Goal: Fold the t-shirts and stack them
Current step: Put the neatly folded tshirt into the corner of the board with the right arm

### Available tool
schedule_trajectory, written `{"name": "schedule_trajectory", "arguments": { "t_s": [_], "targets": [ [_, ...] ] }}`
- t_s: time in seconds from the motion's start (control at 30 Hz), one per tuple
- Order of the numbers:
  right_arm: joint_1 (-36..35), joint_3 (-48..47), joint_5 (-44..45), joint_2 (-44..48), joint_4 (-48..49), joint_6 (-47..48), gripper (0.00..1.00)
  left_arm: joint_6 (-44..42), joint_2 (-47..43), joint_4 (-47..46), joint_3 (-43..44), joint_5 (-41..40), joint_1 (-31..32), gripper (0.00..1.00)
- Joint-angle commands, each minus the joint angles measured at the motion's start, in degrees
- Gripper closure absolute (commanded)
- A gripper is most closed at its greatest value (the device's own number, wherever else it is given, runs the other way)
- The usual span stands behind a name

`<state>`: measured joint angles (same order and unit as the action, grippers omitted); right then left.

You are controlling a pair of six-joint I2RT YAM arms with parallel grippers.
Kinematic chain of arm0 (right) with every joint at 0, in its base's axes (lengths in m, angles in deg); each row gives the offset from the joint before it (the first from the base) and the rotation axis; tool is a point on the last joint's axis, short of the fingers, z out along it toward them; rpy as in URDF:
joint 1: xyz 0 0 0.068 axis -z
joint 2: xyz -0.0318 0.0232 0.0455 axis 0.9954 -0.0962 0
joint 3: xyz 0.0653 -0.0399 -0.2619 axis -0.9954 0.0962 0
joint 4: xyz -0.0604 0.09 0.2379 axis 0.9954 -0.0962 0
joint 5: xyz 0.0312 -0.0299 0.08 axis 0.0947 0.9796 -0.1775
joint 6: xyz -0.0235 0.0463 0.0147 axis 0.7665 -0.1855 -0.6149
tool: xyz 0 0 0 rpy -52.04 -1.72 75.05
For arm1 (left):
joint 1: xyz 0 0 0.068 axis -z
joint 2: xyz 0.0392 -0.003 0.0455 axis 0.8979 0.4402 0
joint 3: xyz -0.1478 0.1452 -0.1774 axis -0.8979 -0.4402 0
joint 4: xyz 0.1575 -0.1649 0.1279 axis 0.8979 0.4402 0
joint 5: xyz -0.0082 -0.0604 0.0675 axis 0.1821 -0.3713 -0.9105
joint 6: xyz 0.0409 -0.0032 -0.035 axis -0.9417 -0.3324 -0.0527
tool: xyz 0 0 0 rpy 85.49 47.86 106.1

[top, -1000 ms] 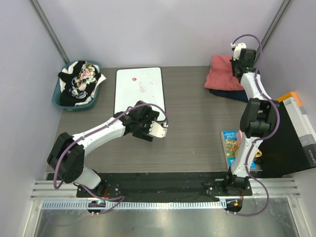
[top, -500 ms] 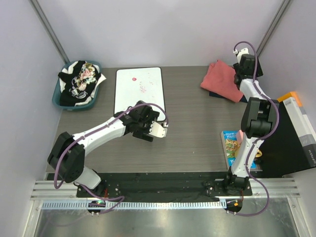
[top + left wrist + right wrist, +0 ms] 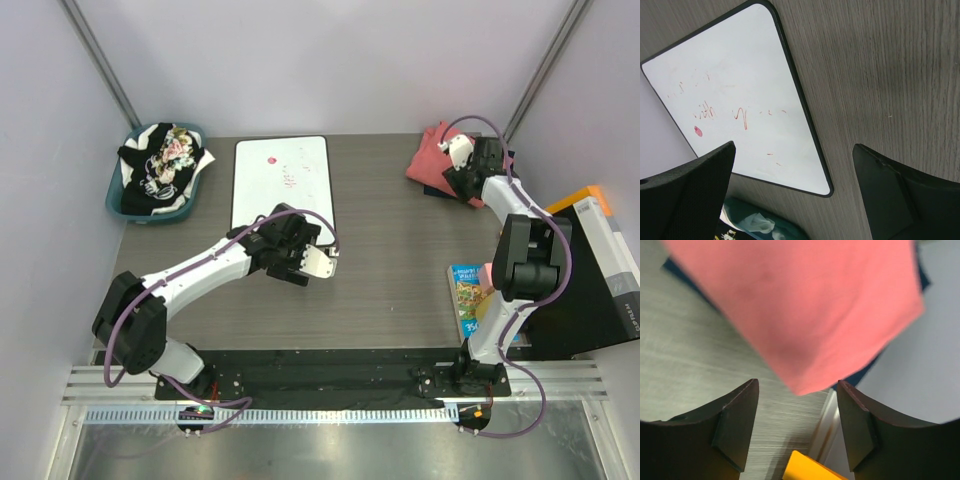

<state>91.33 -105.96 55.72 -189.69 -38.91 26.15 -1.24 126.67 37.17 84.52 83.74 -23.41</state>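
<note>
Top external view: left of the white board [image 3: 280, 185], a teal basket [image 3: 112, 200] holds the floral-printed t-shirt [image 3: 172, 152]. At the board's near right corner the left gripper [image 3: 322, 264] hovers, jaws spread wide and empty. Well right of the board, the coral t-shirt [image 3: 432, 155] lies on the navy t-shirt [image 3: 430, 190]. The right gripper [image 3: 796, 385] hangs over them, jaws apart, pinching nothing.

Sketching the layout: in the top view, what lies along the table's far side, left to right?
Teal basket holding printed t-shirts → white board → salmon t-shirt.
</note>
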Motion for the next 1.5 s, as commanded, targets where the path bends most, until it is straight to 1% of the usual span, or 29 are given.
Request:
{"name": "schedule_trajectory", "arguments": {
  "t_s": [0.0, 0.17, 0.2, 0.33, 0.5, 0.6, 0.67, 0.7, 0.73, 0.77, 0.8, 0.9, 0.97, 1.0, 1.03, 1.07, 1.13, 1.17, 1.2, 1.27, 1.3, 1.4, 1.47],
  "targets": [
    [0.3, 1.3, -6.1, 2.1, -2.7, 7.9, 0.3, 0.3, -1.8, 0.5, -0.6, -0.1, -0.2, 0.0],
    [0.3, -1.0, -4.6, -0.5, -3.6, 12.6, 0.28, 1.0, -1.4, 0.3, 0.1, -0.2, -0.3, 0.0],
    [0.3, -1.2, -2.7, -0.9, -3.5, 13.8, 0.28, 1.2, -1.4, 0.3, 0.1, -0.2, -0.3, 0.0],
    [0.3, -2.3, -1.3, -3.0, -3.2, 20.3, 0.25, 1.4, -1.3, 0.4, 0.1, -0.3, -0.2, 0.0],
    [0.3, -1.4, -0.8, -4.1, -2.8, 27.5, 0.23, 1.3, -0.8, 0.4, 0.8, -0.5, -0.3, 0.0],
    [0.3, -0.7, -0.3, -4.7, -2.3, 29.5, 0.24, 1.2, -0.3, 0.6, 1.3, -0.5, -0.3, 0.0],
    [0.2, -0.2, 0.6, -5.3, -1.0, 30.0, 0.31, 1.3, -0.1, 0.4, 1.6, -0.6, -0.3, 0.0],
    [0.3, -0.1, 1.1, -6.0, -0.6, 30.7, 0.36, 1.2, 0.0, 0.5, 1.7, -0.5, -0.2, 0.0],
    [0.3, -0.1, 1.8, -6.4, 0.3, 31.0, 0.51, 1.2, 0.1, 0.6, 1.8, -0.5, -0.2, 0.0],
    [0.3, -0.2, 2.6, -6.7, 0.7, 31.1, 0.57, 1.2, 0.4, 0.6, 1.9, -0.5, -0.3, 0.0],
    [0.3, -0.3, 3.6, -7.4, 0.8, 31.9, 0.66, 1.2, 0.5, 0.5, 2.0, -0.5, -0.3, 0.0],
    [0.3, 0.1, 4.9, -7.7, 1.2, 33.4, 0.82, 1.0, 0.7, 0.5, 2.1, -0.5, -0.2, 0.0],
    [0.3, 0.4, 5.0, -7.3, 1.4, 34.0, 0.84, 1.1, 0.7, 0.5, 2.1, -0.6, -0.3, 0.0],
    [0.3, 0.3, 5.0, -7.2, 1.5, 34.1, 0.88, 0.9, 0.7, 0.5, 2.1, -0.5, -0.3, 0.0],
    [0.3, 0.3, 5.0, -7.0, 1.4, 34.6, 0.88, 0.9, 0.7, 0.3, 2.2, -0.5, -0.3, 0.0],
    [0.3, 0.1, 5.0, -6.9, 1.4, 34.5, 0.88, 0.9, 0.7, 0.4, 2.3, -0.5, -0.3, 0.0],
    [0.3, -0.2, 4.4, -6.5, 0.6, 34.7, 0.79, 0.8, 0.9, 0.4, 2.5, -0.5, -0.3, 0.0],
    [0.3, -0.3, 3.8, -6.1, -0.2, 34.7, 0.71, 0.8, 0.9, 0.3, 2.6, -0.5, -0.4, 0.0],
    [0.3, -0.9, 2.9, -5.5, -1.6, 34.9, 0.58, 0.9, 1.0, 0.3, 2.6, -0.6, -0.3, 0.0],
    [0.3, -0.9, 0.2, -3.9, -4.4, 34.9, 0.46, 0.9, 1.0, 0.3, 2.6, -0.5, -0.3, 0.0],
    [0.2, -0.4, -0.6, -3.4, -5.5, 35.2, 0.39, 0.8, 0.9, 0.3, 2.5, -0.5, -0.3, 0.0],
    [0.3, 2.5, -1.4, -2.5, -6.0, 36.4, 0.34, 0.9, 0.9, 0.3, 2.5, -0.5, -0.3, 0.0],
    [0.3, 3.8, 0.3, -3.0, -3.8, 36.5, 0.34, 0.9, 1.2, 0.3, 2.8, -0.5, -0.3, 0.0]
  ]
}}
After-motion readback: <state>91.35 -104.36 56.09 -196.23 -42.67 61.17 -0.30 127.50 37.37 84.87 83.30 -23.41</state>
